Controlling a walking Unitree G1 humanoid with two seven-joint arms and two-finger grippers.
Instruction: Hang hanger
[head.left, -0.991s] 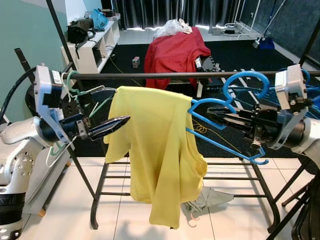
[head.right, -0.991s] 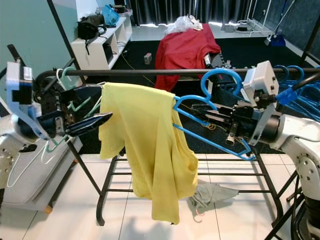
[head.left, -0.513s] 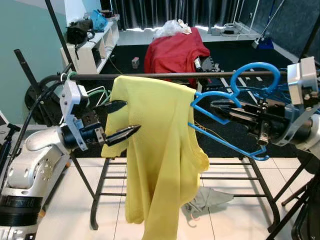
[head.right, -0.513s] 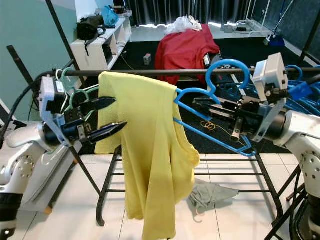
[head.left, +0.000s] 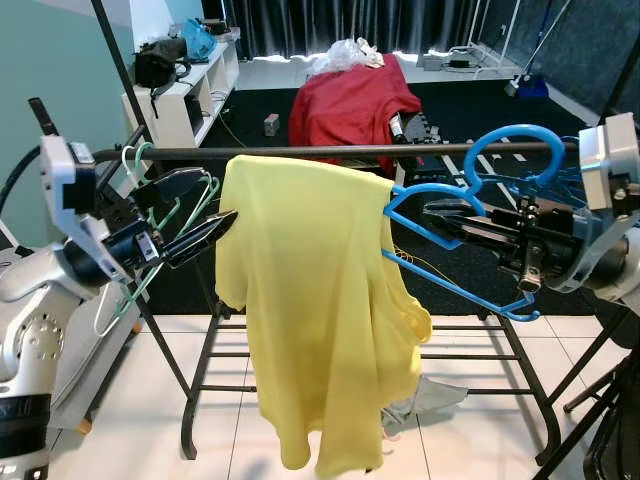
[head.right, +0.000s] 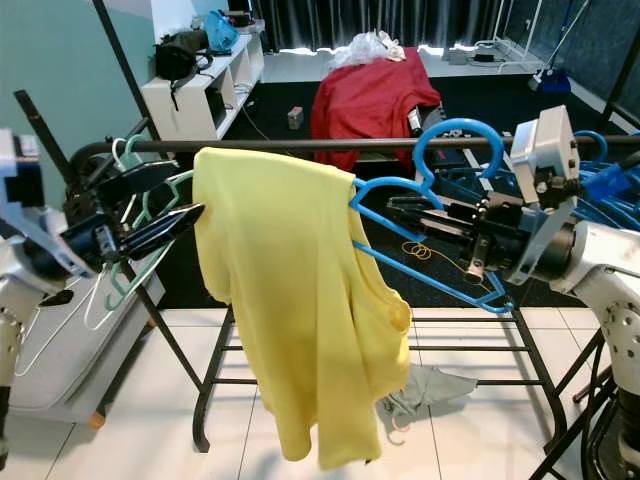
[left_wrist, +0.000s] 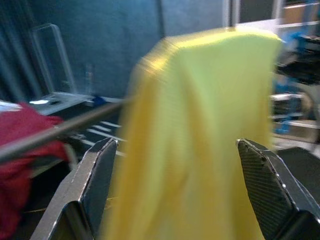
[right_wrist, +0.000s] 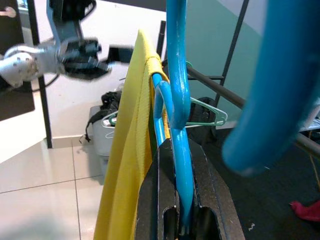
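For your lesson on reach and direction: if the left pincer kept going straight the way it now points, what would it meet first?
Most likely the yellow shirt draped on the blue hanger: it hangs between the open fingers of the left pincer, though depth is unclear.

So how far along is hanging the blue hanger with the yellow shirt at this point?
Done: the yellow shirt is on the blue hanger. In hand: the right gripper is shut on the hanger, holding its hook up at the rail, apparently not seated over it. The left gripper is open beside the shirt's edge. Left: drop the hook over the rail and release.
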